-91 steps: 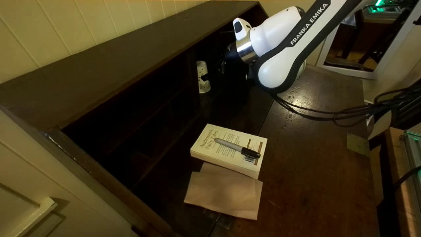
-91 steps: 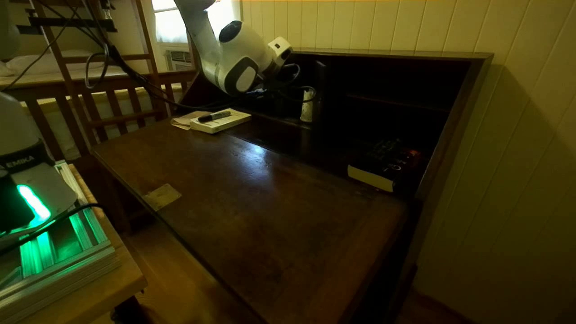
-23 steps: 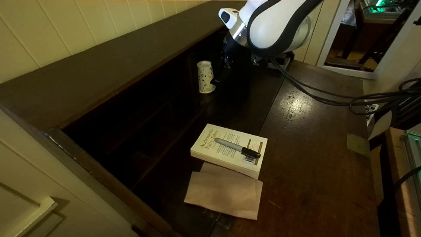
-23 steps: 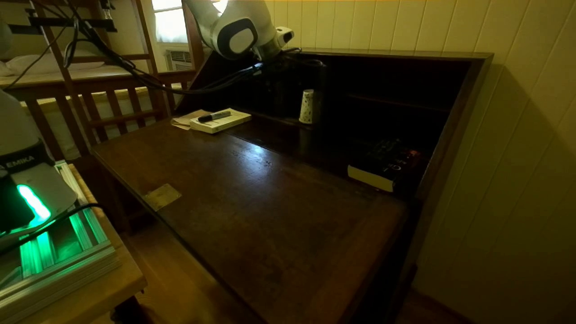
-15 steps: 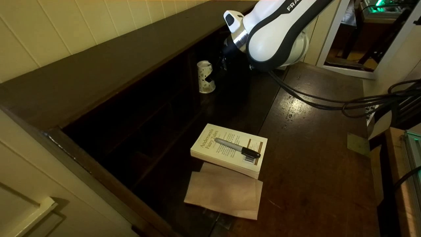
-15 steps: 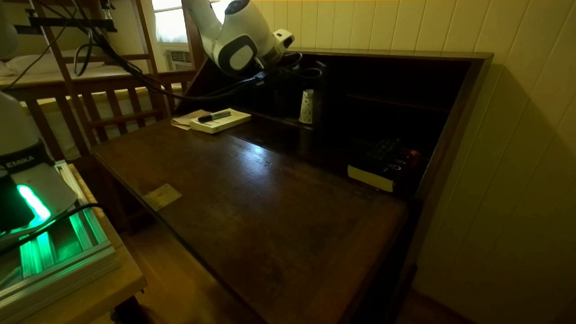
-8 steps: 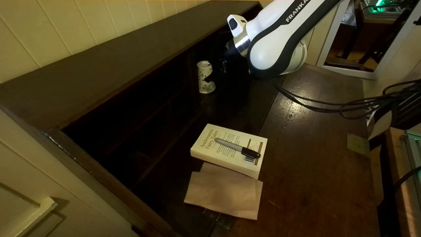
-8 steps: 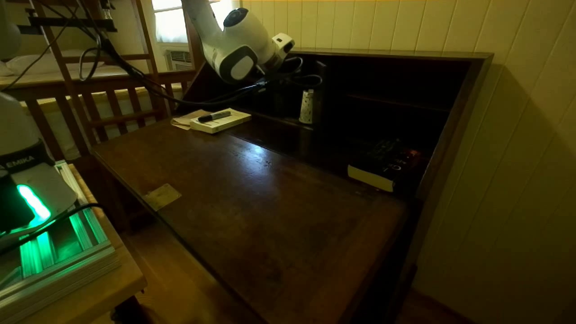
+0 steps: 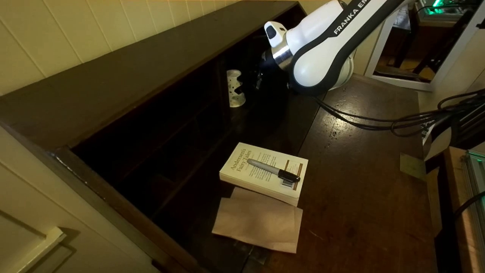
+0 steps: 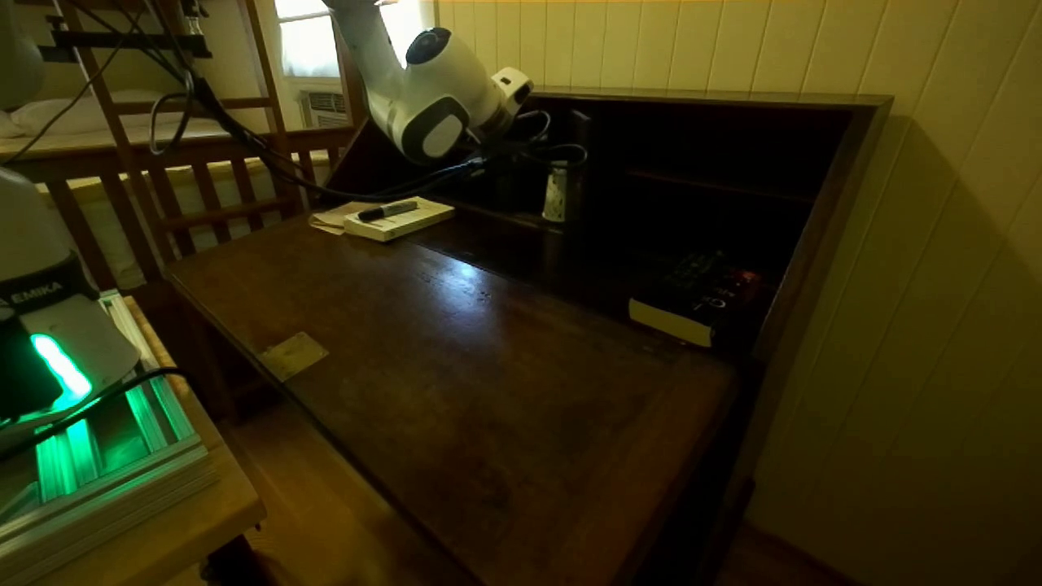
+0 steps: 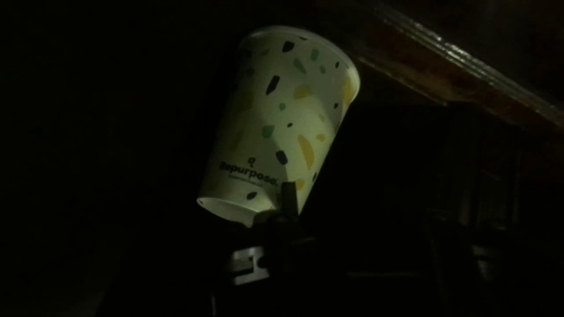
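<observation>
Facing the speckled Repurpose cup [image 11: 280,119], my tool [image 9: 239,84] has its fingers [image 11: 289,198] apart and grips nothing; the exact gap is unclear. One finger overlaps the cup's narrow end in the wrist view; I cannot confirm contact. The cup stands on end at the back of the bench [image 9: 360,182]. A capped marker [image 9: 271,169] rests on the Andersen's Fairy Tales paperback [image 9: 257,181].

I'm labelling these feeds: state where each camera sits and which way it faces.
An exterior view: above, near the pale book, facing down along the desk; the arm shows.
An exterior view: nearer the dark book, facing across the desk toward its hutch; arm and green-lit base show.
Wrist view: on the arm, facing the cup up close; a claw finger shows.
Both exterior views share arm, cup, desk and pale book.
</observation>
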Controlling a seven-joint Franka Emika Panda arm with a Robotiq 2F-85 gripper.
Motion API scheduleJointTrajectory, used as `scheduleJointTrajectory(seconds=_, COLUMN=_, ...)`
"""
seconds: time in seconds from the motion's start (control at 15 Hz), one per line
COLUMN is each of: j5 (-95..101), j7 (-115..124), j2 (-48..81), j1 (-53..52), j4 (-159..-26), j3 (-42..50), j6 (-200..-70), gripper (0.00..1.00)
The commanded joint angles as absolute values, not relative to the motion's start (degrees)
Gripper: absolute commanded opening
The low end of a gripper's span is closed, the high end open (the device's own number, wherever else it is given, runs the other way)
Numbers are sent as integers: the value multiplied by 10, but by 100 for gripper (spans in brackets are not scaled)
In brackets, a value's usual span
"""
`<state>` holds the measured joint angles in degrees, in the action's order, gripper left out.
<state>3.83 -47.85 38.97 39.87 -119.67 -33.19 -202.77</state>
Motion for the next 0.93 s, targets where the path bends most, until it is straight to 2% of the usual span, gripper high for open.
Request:
scheduleJointTrajectory(seconds=0.0, j5=76, j7=-479, j2=408, j1=431, j4=-1192, j3=-361, j6=-2048, gripper=77)
scheduleJointTrajectory(seconds=0.07, j5=85, j7=-479, j2=408, j1=441, j4=-1195, j3=-370, j6=-2054, gripper=78)
scheduleJointTrajectory(seconds=0.27, j5=113, j7=-480, j2=410, j1=458, j4=-1203, j3=-389, j6=-2081, gripper=97)
scheduleJointTrajectory(seconds=0.33, j5=120, j7=-479, j2=412, j1=464, j4=-1204, j3=-393, j6=-2085, gripper=100)
scheduleJointTrajectory(seconds=0.87, j5=154, j7=-468, j2=451, j1=504, j4=-1190, j3=-423, j6=-2062, gripper=100)
